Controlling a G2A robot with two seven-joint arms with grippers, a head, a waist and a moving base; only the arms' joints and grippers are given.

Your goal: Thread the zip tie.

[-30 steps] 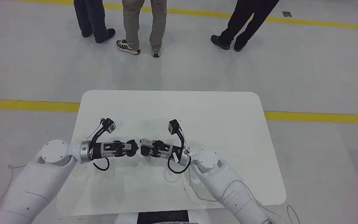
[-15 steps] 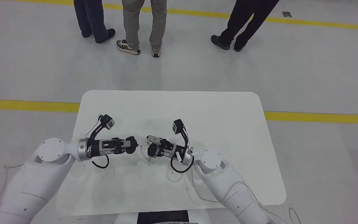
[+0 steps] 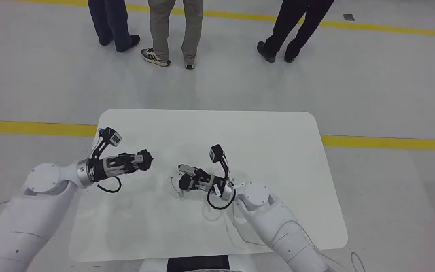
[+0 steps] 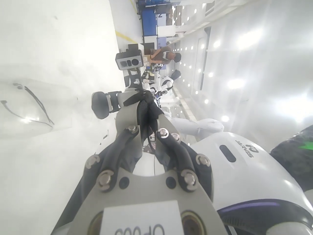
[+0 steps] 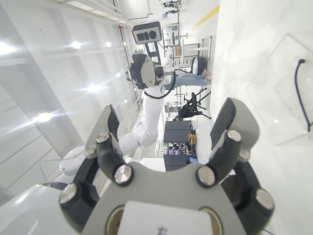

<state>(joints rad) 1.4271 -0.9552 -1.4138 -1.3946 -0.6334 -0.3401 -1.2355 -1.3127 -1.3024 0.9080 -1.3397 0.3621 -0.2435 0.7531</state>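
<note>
Looking down on the white table (image 3: 285,136), we find the black zip tie (image 5: 298,91) lying flat on a clear plastic sheet (image 5: 271,86). Its small head is at 1 end and its strap runs in a gentle curve along the sheet. The sheet rests on the table just beside the right gripper (image 5: 168,106), on the side nearer the robot, and neither tool touches the tie. The right gripper hangs over the middle of the table with its 2 fingers spread wide apart, holding nothing. The left gripper (image 3: 145,158) sits over the table's left part, apart from the right one and pointing toward it, so the 2 face each other. From its own wrist camera we see its 2 dark fingers drawn together at the tips, and we cannot make out anything pinched between them. In the top view the sheet shows only faintly, beside the right gripper's tips.
</note>
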